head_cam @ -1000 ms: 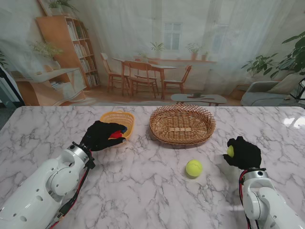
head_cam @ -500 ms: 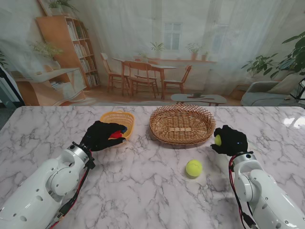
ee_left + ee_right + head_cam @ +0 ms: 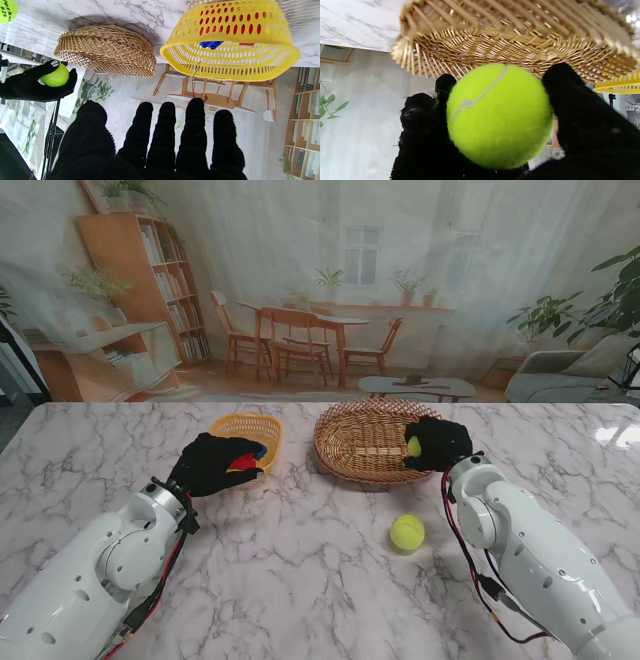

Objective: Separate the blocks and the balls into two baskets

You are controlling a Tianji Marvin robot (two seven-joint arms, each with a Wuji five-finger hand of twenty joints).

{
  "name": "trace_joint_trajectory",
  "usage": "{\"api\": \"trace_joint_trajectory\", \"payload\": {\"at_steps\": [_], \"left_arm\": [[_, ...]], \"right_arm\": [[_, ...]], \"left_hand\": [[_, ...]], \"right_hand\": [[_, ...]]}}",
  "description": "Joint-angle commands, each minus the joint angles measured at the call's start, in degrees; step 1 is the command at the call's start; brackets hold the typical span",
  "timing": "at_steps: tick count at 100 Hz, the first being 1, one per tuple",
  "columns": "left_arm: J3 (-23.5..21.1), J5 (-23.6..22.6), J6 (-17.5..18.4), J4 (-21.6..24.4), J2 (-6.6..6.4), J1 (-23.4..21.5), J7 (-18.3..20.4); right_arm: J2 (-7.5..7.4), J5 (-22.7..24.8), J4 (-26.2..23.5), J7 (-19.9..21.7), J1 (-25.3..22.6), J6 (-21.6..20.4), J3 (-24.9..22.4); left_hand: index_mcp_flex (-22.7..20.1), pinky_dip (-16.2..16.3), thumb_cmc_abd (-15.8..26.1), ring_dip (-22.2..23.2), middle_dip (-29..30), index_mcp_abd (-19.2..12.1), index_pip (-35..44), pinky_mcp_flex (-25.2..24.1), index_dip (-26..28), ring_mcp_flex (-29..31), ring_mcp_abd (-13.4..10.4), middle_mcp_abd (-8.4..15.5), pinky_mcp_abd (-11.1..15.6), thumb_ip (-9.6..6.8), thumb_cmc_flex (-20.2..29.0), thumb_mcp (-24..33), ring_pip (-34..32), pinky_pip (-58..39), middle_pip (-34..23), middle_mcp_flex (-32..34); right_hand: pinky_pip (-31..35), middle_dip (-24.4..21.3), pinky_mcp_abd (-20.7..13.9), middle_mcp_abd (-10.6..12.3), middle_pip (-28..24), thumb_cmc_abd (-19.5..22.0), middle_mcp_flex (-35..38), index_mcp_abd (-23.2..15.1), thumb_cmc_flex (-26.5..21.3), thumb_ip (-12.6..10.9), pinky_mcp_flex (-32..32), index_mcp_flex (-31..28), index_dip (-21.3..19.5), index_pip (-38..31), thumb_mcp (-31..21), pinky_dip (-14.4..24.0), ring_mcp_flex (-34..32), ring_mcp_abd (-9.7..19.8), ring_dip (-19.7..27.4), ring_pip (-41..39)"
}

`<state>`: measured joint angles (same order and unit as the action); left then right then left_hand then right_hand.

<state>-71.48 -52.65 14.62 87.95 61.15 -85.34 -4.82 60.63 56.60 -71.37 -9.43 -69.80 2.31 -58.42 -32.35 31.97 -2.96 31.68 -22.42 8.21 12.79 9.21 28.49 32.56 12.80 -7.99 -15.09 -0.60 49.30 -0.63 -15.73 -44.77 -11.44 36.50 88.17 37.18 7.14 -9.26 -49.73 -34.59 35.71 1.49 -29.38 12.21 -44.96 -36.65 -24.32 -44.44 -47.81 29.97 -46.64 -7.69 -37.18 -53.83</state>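
Right wrist: ball [image 3: 500,115] in hand [image 3: 582,140].

You see a white marble table [image 3: 300,580] with grey veins. Two baskets rest directly on it, side by side on the half farther from you: a small yellow plastic basket [image 3: 247,427] to the left and a wider wicker basket [image 3: 365,442] to the right, close but apart. One tennis ball [image 3: 407,532] lies on the bare top, nearer to you than the wicker basket.
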Motion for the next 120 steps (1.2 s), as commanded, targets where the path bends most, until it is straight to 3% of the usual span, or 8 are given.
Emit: {"api": "trace_joint_trajectory", "payload": {"at_steps": [1,61,77,83,91,104,120], "left_arm": [[0.1,0.1,0.2,0.0,-0.01,0.0,0.9],[0.2,-0.3,0.1,0.0,-0.06,0.0,0.9],[0.3,-0.3,0.1,0.0,-0.08,0.0,1.0],[0.3,-0.3,0.1,0.0,-0.09,0.0,1.0],[0.3,-0.2,0.1,0.0,-0.08,0.0,1.0],[0.3,-0.2,0.0,0.0,-0.10,0.0,1.2],[0.4,-0.3,0.0,0.0,-0.14,0.1,1.4]], "right_arm": [[1.22,-0.6,0.8,0.5,2.4,0.3,0.9],[3.29,-8.5,13.1,6.2,20.5,0.0,18.9],[4.42,-11.4,16.7,6.7,23.5,1.1,22.7],[4.67,-12.1,17.6,6.8,24.0,1.4,23.6],[4.73,-12.1,18.5,6.9,24.5,1.6,24.7],[5.01,-12.6,20.1,6.3,24.8,1.9,25.9],[5.35,-13.2,21.4,4.9,24.6,2.0,26.1]], "left_hand": [[-0.2,0.7,1.8,-0.4,-0.1,0.0,-0.5,-1.0,-0.4,-0.8,0.5,-0.3,-1.5,0.66,0.3,-0.7,0.4,1.1,0.9,-0.1],[-0.3,0.8,1.9,-0.4,-0.1,0.1,-0.4,-1.0,-0.3,-0.8,0.6,-0.4,-1.5,0.66,0.3,-0.7,0.4,1.1,0.9,-0.1],[-0.3,0.8,1.9,-0.4,-0.1,0.0,-0.4,-1.0,-0.3,-0.8,0.5,-0.3,-1.5,0.66,0.2,-0.7,0.4,1.1,1.0,-0.1],[-0.3,0.8,1.9,-0.4,-0.1,0.1,-0.4,-1.0,-0.3,-0.9,0.6,-0.3,-1.5,0.66,0.3,-0.7,0.4,1.1,0.9,-0.1],[-0.3,0.8,1.9,-0.4,-0.1,0.1,-0.4,-1.0,-0.3,-0.9,0.6,-0.3,-1.6,0.66,0.3,-0.7,0.4,1.1,0.9,-0.1],[-0.3,0.8,1.9,-0.4,-0.1,0.1,-0.4,-1.0,-0.3,-0.8,0.6,-0.3,-1.5,0.67,0.2,-0.7,0.4,1.1,0.9,-0.1],[-0.3,0.8,1.9,-0.4,-0.1,0.1,-0.4,-1.0,-0.3,-0.8,0.6,-0.3,-1.5,0.66,0.3,-0.7,0.4,1.1,0.9,-0.1]], "right_hand": [[0.6,0.7,-2.3,0.4,-1.3,3.3,-0.1,-0.8,-5.8,-0.9,0.4,0.5,0.8,-1.8,-4.0,-0.5,-2.1,3.8,-1.2,-4.8],[-2.3,-0.2,-0.5,1.0,-0.2,4.6,-0.4,-1.4,-5.1,-1.0,2.3,1.0,1.6,-1.7,-3.2,-0.5,-1.5,4.0,0.1,-1.8],[-4.2,-0.2,1.0,1.3,0.1,5.9,-2.0,-1.4,-3.6,-1.7,5.0,1.7,1.6,-0.1,-2.7,-0.1,0.0,4.1,0.7,0.3],[-5.4,-0.4,1.3,1.3,0.7,7.5,-3.4,-1.6,-2.9,-3.0,7.4,2.0,-0.2,2.6,-1.7,2.0,1.8,3.6,0.9,1.8],[-7.4,-2.1,2.7,1.0,3.4,10.0,-6.2,-1.8,0.4,-6.3,12.5,3.1,-2.3,6.4,-0.9,3.4,5.5,2.5,3.2,6.8],[-14.9,-9.4,7.7,-0.3,11.1,12.4,-10.2,-1.8,3.8,-7.1,22.1,6.0,-3.8,11.2,2.6,2.4,11.1,0.6,9.5,18.1],[-21.5,-14.5,10.1,-0.6,14.9,14.3,-13.1,-1.5,5.0,-7.7,27.9,8.5,-3.6,13.6,5.6,-0.4,14.8,-0.4,14.1,26.6]]}}
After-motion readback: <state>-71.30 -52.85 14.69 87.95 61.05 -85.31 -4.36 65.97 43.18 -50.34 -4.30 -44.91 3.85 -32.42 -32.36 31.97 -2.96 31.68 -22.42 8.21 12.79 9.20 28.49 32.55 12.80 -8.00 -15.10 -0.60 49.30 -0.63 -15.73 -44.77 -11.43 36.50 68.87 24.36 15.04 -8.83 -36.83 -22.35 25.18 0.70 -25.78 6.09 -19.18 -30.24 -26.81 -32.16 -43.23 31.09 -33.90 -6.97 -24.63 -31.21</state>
